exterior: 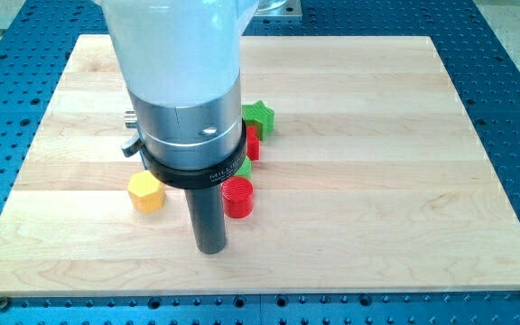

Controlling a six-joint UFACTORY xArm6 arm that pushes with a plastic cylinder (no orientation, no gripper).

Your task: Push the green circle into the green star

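The green star (260,117) lies near the board's middle, just right of the arm's body. A small piece of a green block (244,168), its shape hidden by the arm, shows below the star, between two red blocks. My tip (210,249) rests on the board below and left of that green piece, close to the left of a red circle (237,197). The arm's wide silver and white body (183,99) covers the board's upper middle and hides whatever lies under it.
A red block (253,144), half hidden by the arm, sits just below the green star. A yellow hexagon (146,192) lies left of my tip. The wooden board (404,181) sits on a blue perforated table (513,54).
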